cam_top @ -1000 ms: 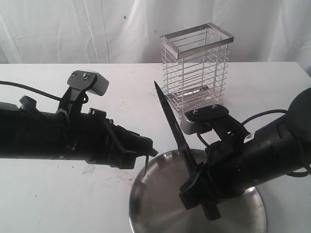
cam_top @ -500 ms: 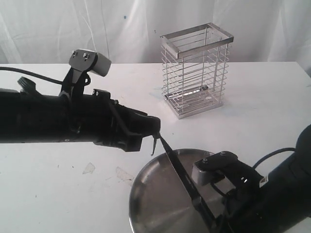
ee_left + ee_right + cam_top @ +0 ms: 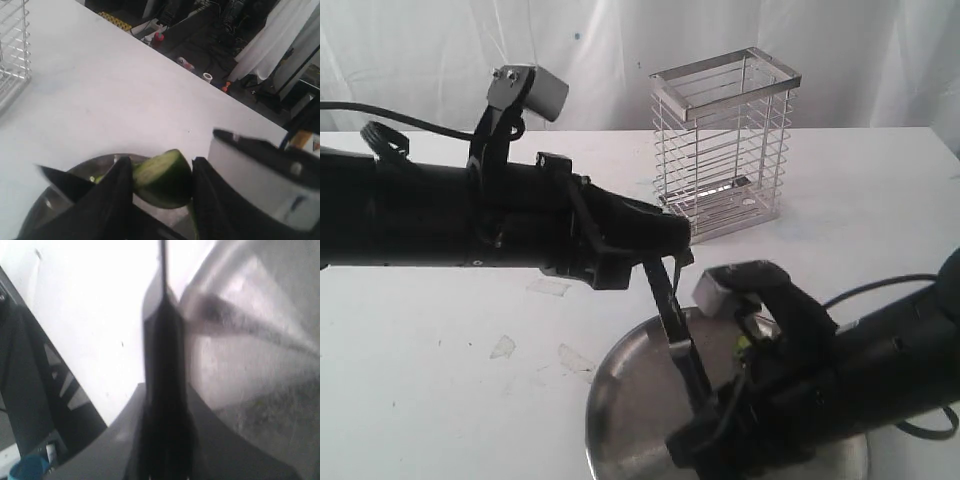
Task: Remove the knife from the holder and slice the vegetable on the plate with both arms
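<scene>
Exterior faces the table from front — wrist views close, sharing the plate [image 3: 620, 400].

White worktop [image 3: 440, 400], matte, scuffed in places — a few faint smudges and small pale flecks near the front left. Backed by a white, creased curtain along the far edge. Toward the back, right of centre, the holder [image 3: 725, 145]: upright on its base, silver wire with horizontal bars and a flat metal rim. At the front, right of centre, the plate [image 3: 620, 400] — round, shiny steel, shallow raised rim, flat on the surface, well apart from the holder and partly cut off by the lower edge. From the left wrist view, same white surface [image 3: 100, 90], one corner of the wire holder [image 3: 12, 45] at its edge.
</scene>
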{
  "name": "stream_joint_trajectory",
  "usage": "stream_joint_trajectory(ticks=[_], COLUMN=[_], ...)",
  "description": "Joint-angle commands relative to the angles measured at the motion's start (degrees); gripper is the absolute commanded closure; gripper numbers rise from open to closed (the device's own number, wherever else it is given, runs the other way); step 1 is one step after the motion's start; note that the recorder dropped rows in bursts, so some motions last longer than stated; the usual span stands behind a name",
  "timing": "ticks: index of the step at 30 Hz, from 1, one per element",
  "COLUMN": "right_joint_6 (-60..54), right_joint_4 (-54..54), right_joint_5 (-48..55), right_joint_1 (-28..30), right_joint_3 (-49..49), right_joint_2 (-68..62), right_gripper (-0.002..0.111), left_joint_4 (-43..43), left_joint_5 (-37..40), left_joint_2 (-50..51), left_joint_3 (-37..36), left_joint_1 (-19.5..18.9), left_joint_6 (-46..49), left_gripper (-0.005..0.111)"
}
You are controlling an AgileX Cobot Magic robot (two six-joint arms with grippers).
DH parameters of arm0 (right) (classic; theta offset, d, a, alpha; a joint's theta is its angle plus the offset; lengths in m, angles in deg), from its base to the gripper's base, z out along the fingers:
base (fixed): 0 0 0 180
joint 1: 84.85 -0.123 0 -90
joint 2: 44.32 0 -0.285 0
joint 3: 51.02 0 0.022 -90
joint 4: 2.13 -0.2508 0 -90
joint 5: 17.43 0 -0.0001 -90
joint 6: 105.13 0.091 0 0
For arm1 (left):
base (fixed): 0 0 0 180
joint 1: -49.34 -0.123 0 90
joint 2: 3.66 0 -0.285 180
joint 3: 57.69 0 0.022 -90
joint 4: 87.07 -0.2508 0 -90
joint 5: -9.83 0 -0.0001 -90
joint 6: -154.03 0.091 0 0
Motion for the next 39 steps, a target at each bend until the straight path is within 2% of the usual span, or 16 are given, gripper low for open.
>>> stream_joint_trajectory(ticks=[1,9,15,30,36,39], right_joint_6=[-2.1,-0.4,3.6,4.2,13.4,14.9], right_joint_4=[-2.9,-1.0,3.5,3.9,16.1,17.8], right_joint_5=[-1.9,-2.6,-4.2,-1.5,-5.2,-6.3], right_joint_1=[0.9,5.3,5.4,5.4,5.4,5.4], right_joint_3=[3.2,3.0,3.0,3.0,-1.0,-3.0], right_joint_2=[2.6,7.4,7.4,7.4,7.4,7.4], right_gripper=[0.108,0.108,0.108,0.108,0.108,0.108], left_joint_4=[1.2,1.2,1.2,1.2,1.2,1.2], left_joint_5=[0.5,0.8,0.9,0.9,-2.2,-2.0], left_joint_2=[-0.4,-0.5,-0.5,-0.5,0.2,2.2], left_joint_3=[-5.9,-8.3,-8.1,-8.1,-9.3,-10.4], left_joint_1=[0.6,0.6,0.6,0.6,0.6,0.6], left_joint_6=[1.1,3.4,4.6,4.6,4.6,5.0], left_gripper=[0.107,0.107,0.107,0.107,0.107,0.104])
